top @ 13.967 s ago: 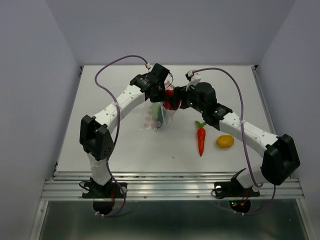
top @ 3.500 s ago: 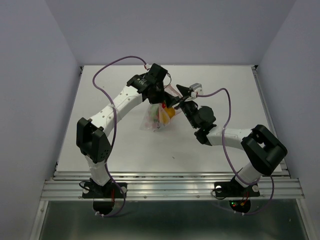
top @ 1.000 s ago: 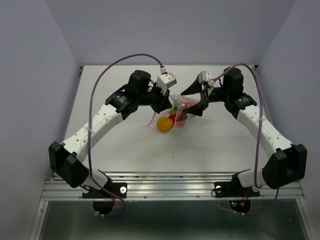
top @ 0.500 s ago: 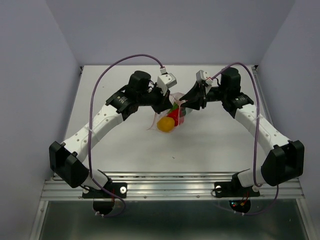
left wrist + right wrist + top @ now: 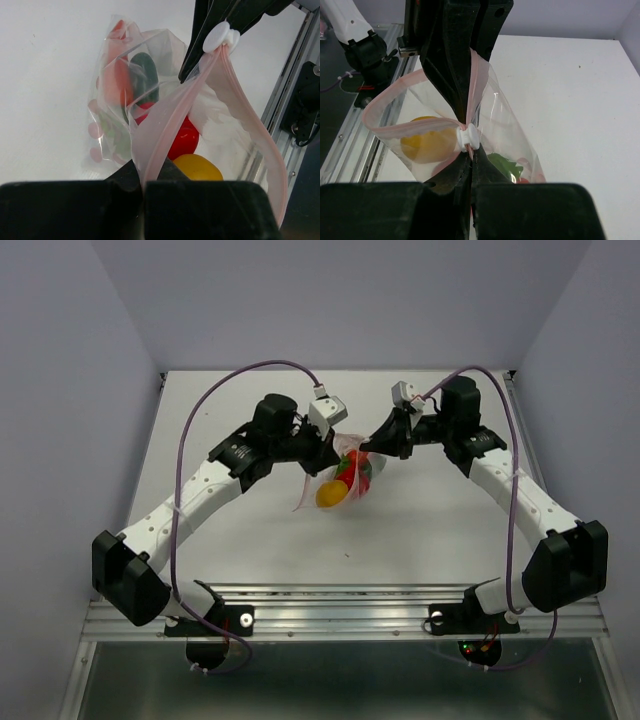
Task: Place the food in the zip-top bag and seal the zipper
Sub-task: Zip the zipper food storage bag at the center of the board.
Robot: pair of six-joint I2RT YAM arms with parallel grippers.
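You have the table with both arms reaching in over its middle. Between them hangs the bag, held up by its top edge, its lower end drooping toward the table top. The left gripper is clamped tight on one lip of the bag's mouth. The right gripper is pinched closed on the white slider at one end of the zipper. Between the two, the pink lips bow apart, so the mouth gapes. The food sits inside: yellow round one, red pepper, carrot, cucumber.
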